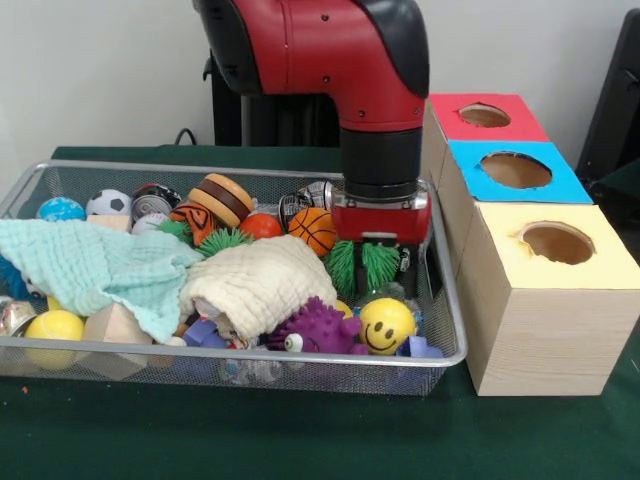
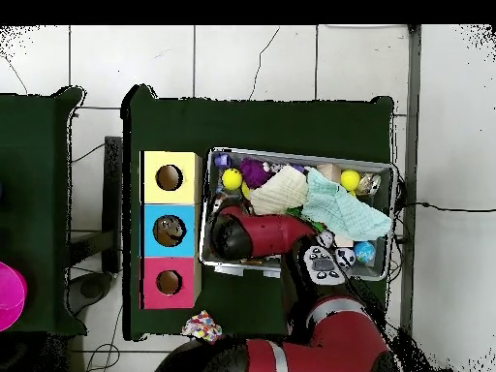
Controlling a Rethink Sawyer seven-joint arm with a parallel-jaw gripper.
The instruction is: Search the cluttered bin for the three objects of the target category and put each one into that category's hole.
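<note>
The wire mesh bin (image 1: 250, 172) sits on the green table, packed with toys and two cloths; it also shows in the overhead view (image 2: 291, 152). My gripper (image 1: 400, 262) hangs below the red wrist at the bin's right end, down among the toys in front of a green spiky toy (image 1: 362, 264). Its lower part is hidden. In the overhead view the arm (image 2: 254, 235) covers it. I can pick out no clear plastic bottle among the clutter. The blue-topped box with its round hole (image 1: 515, 170) stands just right of the bin, between the other two boxes (image 2: 170, 230).
A red-topped box (image 1: 485, 115) and a yellow-topped box (image 1: 557, 242) flank the blue one. A mint cloth (image 1: 90, 265) and a cream cloth (image 1: 260, 280) cover much of the bin. A smiley ball (image 1: 386, 323), a purple spiky toy (image 1: 315, 325) and a basketball (image 1: 313, 228) lie near the gripper.
</note>
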